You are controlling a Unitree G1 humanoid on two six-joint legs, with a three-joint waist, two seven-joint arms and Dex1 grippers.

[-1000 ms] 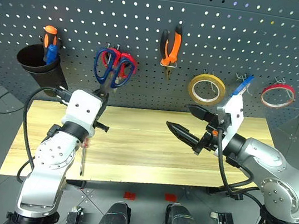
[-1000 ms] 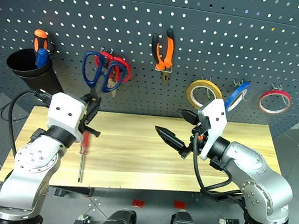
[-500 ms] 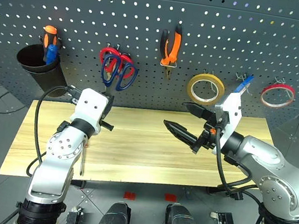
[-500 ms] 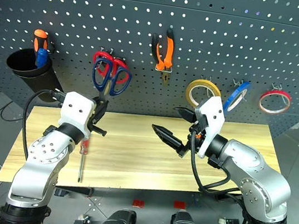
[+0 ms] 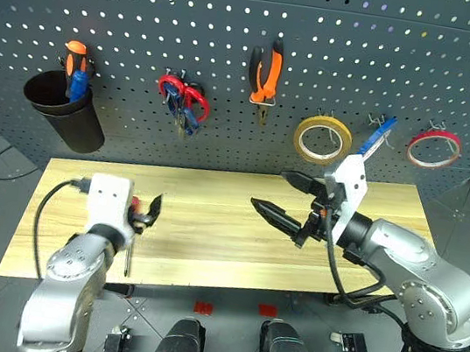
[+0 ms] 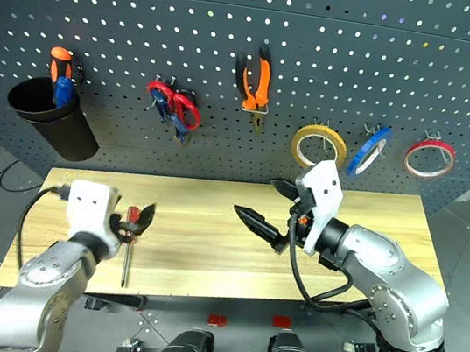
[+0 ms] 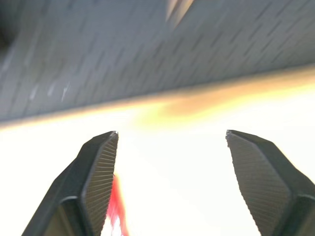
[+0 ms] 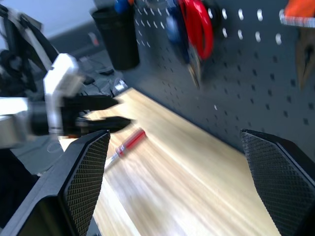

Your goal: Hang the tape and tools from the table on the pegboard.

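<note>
The red-handled screwdriver (image 6: 129, 240) lies flat on the wooden table (image 6: 206, 251) near its left front edge, shaft toward the front. My left gripper (image 6: 142, 219) hovers just above its handle, fingers apart and empty. On the pegboard (image 6: 237, 44) behind hang two pairs of scissors (image 6: 174, 107) on one hook, the orange-and-black pliers (image 6: 254, 83), the yellowish tape roll (image 6: 319, 146), a blue roll (image 6: 368, 150) and a red roll (image 6: 429, 157). A black cup (image 6: 49, 117) at the board's left holds another screwdriver (image 6: 59, 77). My right gripper (image 6: 270, 208) hangs over the table's middle, fingers spread wide, holding nothing.
</note>
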